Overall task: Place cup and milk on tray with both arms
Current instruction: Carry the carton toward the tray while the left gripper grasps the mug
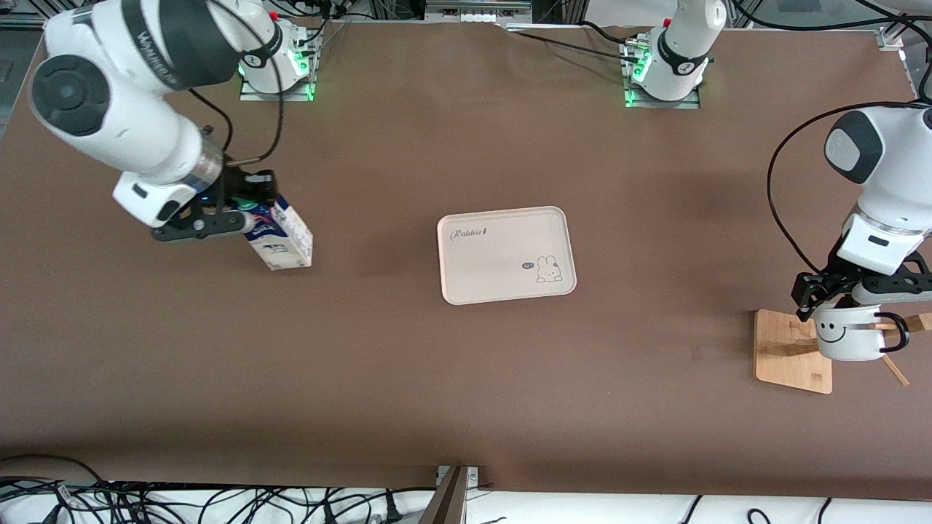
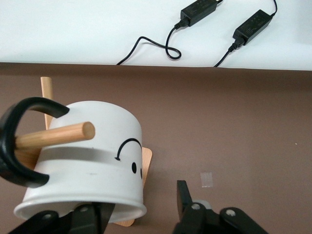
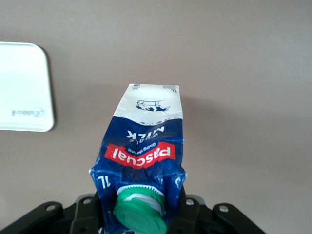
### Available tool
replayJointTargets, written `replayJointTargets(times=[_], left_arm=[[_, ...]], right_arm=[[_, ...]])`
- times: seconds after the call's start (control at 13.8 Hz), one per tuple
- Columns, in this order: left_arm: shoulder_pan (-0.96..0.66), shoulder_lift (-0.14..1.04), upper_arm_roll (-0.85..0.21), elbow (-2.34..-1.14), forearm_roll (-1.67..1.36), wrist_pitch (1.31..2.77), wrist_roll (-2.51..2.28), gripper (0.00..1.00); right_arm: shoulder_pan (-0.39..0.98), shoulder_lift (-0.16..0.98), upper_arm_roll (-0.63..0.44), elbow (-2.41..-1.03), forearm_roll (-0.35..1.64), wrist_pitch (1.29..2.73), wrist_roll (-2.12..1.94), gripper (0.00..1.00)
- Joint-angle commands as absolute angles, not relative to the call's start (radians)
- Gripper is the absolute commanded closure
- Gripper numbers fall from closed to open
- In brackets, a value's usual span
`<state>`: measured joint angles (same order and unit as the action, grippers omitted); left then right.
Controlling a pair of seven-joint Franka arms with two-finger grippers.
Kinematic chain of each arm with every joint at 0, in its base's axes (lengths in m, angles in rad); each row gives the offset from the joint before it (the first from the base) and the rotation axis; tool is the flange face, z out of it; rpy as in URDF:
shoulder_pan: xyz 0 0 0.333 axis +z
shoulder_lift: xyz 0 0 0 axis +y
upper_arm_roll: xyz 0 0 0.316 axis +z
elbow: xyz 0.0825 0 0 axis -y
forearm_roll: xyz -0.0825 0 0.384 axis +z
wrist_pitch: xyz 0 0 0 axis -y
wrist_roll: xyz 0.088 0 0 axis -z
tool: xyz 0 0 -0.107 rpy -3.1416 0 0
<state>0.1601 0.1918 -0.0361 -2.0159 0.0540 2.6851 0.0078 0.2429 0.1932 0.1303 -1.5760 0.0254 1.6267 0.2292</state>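
**Both arms on their items, tray bare in the middle**

Brown table (image 1: 466,378), cream tray (image 1: 480,284) with "Rabbit" lettering and a little bunny drawing sitting mid-table. Toward the right arm's end, the right gripper (image 1: 244,207) is pinching the milk (image 1: 285,236) at its gable top; blue and white carton, green cap, sides dented and creased in the wrist view. Looks like its base is off the table, hard to be sure. At the left arm's end, the white smiley cup (image 1: 844,336) hangs by its black handle on a peg of the wooden stand (image 1: 790,356). The left gripper (image 1: 837,300) is at the rim, fingers spread either side of the wall
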Motion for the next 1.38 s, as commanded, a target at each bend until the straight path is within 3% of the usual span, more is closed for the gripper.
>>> replayJointTargets(times=[0.0, 0.14, 0.43, 0.72, 1.3], left_arm=[[0.166, 0.209, -0.037, -1.988, 0.077, 2.686, 0.018, 0.73], [0.166, 0.21, -0.037, -1.988, 0.075, 2.686, 0.018, 0.89], [0.166, 0.212, -0.035, -1.987, 0.075, 2.686, 0.018, 1.0], [0.164, 0.206, -0.037, -1.987, 0.069, 2.684, 0.015, 1.0], [0.158, 0.129, -0.054, -2.002, 0.035, 2.582, 0.012, 1.0]], right_arm=[[0.334, 0.296, 0.124, -1.427, 0.029, 1.543, 0.302, 0.48], [0.397, 0.394, 0.126, -1.305, 0.031, 1.439, 0.305, 0.48], [0.494, 0.523, 0.123, -1.138, 0.063, 1.381, 0.478, 0.48], [0.549, 0.6, 0.11, -1.06, 0.1, 1.417, 0.601, 0.48], [0.663, 0.701, 0.112, -1.06, 0.121, 1.687, 0.856, 0.48]])
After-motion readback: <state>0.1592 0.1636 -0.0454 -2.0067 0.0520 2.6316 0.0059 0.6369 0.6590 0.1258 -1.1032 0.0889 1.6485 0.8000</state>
